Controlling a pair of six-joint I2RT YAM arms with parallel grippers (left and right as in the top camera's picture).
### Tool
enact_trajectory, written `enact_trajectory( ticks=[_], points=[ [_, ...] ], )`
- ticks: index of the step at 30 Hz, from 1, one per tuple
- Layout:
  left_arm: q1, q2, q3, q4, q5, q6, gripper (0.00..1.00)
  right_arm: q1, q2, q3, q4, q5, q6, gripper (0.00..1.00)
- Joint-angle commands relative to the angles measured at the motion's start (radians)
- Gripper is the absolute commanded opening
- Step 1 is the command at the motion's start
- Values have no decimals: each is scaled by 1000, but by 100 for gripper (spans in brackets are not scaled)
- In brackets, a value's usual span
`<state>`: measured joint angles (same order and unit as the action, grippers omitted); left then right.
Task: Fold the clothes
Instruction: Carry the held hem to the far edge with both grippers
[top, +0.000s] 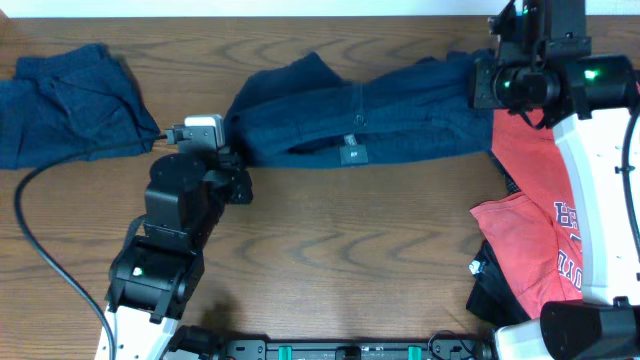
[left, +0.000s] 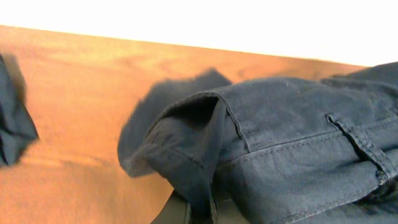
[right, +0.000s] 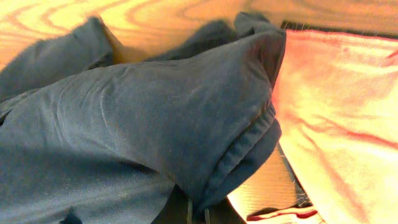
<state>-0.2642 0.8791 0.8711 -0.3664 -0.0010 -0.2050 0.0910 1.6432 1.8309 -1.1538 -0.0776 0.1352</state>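
Both grippers pinching the navy garment (top: 360, 120) by its ends
The left gripper (top: 236, 152) and right gripper (top: 487, 78) are each clamping a fold; the garment is held up stretched between them above the far side of the table (top: 350, 250), long axis left-to-right, beside a coral-red shirt (top: 530, 190).

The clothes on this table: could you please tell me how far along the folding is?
Nothing looks neatly folded yet. In hand: the long dark navy cotton garment is stretched between the left gripper and right gripper, each pinching one end. Left to do: the rumpled navy garment at the far left and the coral-red printed shirts under the right arm.
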Motion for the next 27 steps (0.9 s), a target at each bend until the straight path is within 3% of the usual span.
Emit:
enact_trajectory(
  ticks=[1, 11, 15, 27],
  points=[
    [16, -12, 80, 10, -169, 38, 6, -11, -18, 81, -16, 134, -21, 1],
    [16, -13, 196, 7, -169, 81, 6, -11, -19, 173, -103, 134, -37, 1],
    [16, 0, 195, -62, -168, 73, 6, -11, -16, 165, -144, 129, -35, 1],
    [16, 246, 195, -217, -62, 8, 6, -3, 124, 162, -265, 19, -16, 1]
  ],
)
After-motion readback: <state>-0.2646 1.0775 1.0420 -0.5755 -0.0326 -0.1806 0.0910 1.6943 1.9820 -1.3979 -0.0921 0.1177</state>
